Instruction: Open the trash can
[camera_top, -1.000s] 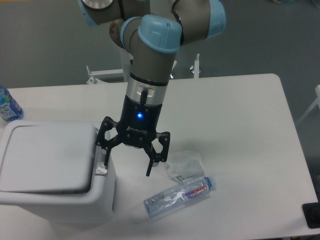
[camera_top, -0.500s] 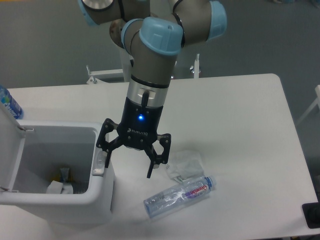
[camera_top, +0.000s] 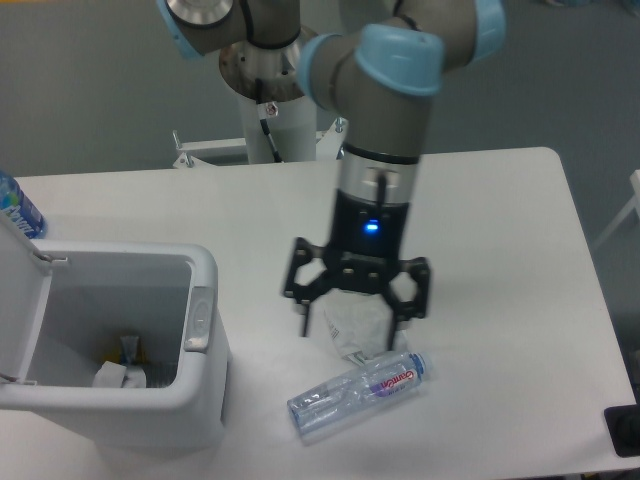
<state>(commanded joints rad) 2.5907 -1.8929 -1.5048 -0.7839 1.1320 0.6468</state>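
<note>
Bin open, arm off to its right

Trash can (camera_top: 120, 400) at table's front-left corner, lid up. Gripper (camera_top: 352, 320) w/ fingers spread, holding nothing, right of bin above crumpled wrapper (camera_top: 355, 325); latch (camera_top: 198, 320) faces it.

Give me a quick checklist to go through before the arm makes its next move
1. Trash can lid open: ok, swung up at the left, inside visible.
2. Grey latch button free of the gripper: ok.
3. Gripper open and empty: ok, fingers spread.
4. Space below gripper free: not ok, crumpled plastic wrapper sits there.
5. Plastic bottle out of the way: cannot tell, it lies just in front of the gripper.
</note>
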